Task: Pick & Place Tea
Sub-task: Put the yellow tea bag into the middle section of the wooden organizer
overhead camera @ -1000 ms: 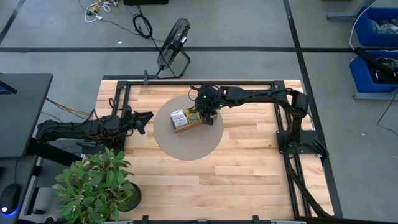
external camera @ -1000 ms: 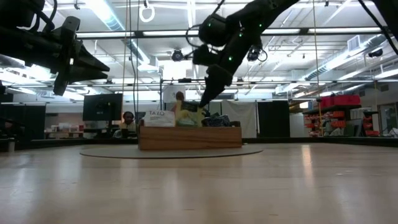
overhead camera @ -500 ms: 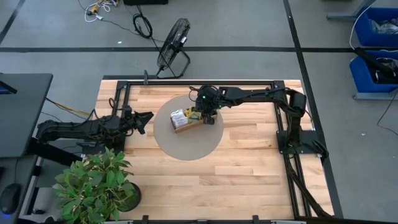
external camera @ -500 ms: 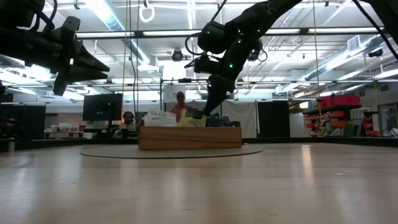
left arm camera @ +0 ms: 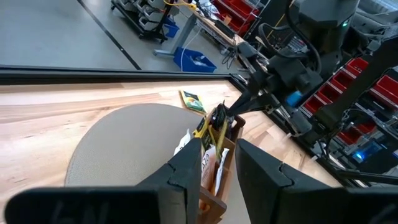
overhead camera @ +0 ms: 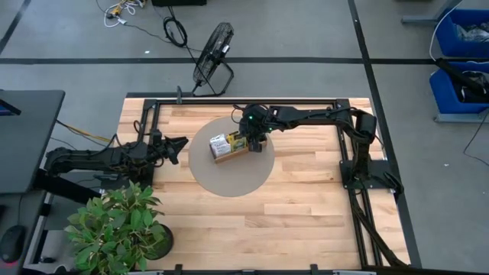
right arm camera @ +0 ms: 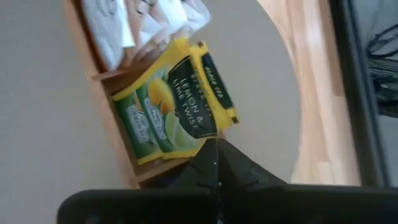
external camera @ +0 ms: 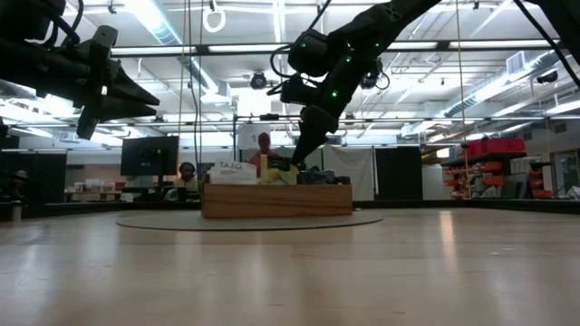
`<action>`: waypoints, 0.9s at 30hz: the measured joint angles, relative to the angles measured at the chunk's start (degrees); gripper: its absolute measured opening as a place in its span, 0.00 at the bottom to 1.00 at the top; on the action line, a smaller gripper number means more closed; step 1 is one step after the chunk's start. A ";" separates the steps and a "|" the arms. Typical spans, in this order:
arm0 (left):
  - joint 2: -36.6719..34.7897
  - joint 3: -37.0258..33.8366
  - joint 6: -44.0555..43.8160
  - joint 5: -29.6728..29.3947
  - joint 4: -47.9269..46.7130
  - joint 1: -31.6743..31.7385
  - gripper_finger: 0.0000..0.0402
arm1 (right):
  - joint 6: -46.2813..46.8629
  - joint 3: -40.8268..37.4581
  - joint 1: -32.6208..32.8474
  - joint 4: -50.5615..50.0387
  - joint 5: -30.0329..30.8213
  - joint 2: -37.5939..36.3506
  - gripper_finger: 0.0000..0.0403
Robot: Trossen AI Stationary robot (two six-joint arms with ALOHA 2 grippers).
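Observation:
A long wooden tray [overhead camera: 229, 149] [external camera: 276, 199] lies on a round grey mat [overhead camera: 229, 179]. White tea packets [right arm camera: 143, 25] fill one end compartment and green-yellow ones [right arm camera: 149, 127] the middle. My right gripper [overhead camera: 248, 141] [right arm camera: 214, 146] is low over the tray, shut on a green-yellow lemon tea packet [right arm camera: 189, 96] that lies slanted on the middle stack. Another green packet [left arm camera: 193, 101] lies flat on the bare wood beyond the tray. My left gripper [overhead camera: 181, 143] [left arm camera: 219, 163] hangs open above the table's left side, pointing at the tray. My right gripper pinches the lemon tea packet by its yellow edge [right arm camera: 211, 135], between the two fingertips. It comes from above, slanting down from the table's right. The packet rests tilted on the green-yellow packets in the middle compartment. The fingers themselves hide the exact place of contact.
A potted plant [overhead camera: 118, 225] stands at the table's near left corner. A black frame [overhead camera: 348, 103] runs along the table's edges, and a fan [overhead camera: 212, 57] stands on the floor beyond the far edge. Bare wood [overhead camera: 306, 206] lies near and right of the mat.
My right gripper has come down toward the tray, staying shut. The packet it holds stood higher above the tray a second ago and now lies low on the middle stack. The left arm has kept still.

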 joint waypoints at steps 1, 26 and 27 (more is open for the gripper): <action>0.00 0.00 0.02 -0.02 0.00 0.00 0.26 | -0.01 0.00 0.00 0.04 -0.78 -0.01 0.00; 0.01 0.00 -0.39 -0.04 0.02 0.00 0.26 | 2.19 -0.04 0.11 2.49 -2.36 -0.15 0.16; 0.00 0.00 -0.39 -0.04 0.02 0.00 0.26 | 2.45 -0.06 0.11 2.67 -2.64 -0.40 0.18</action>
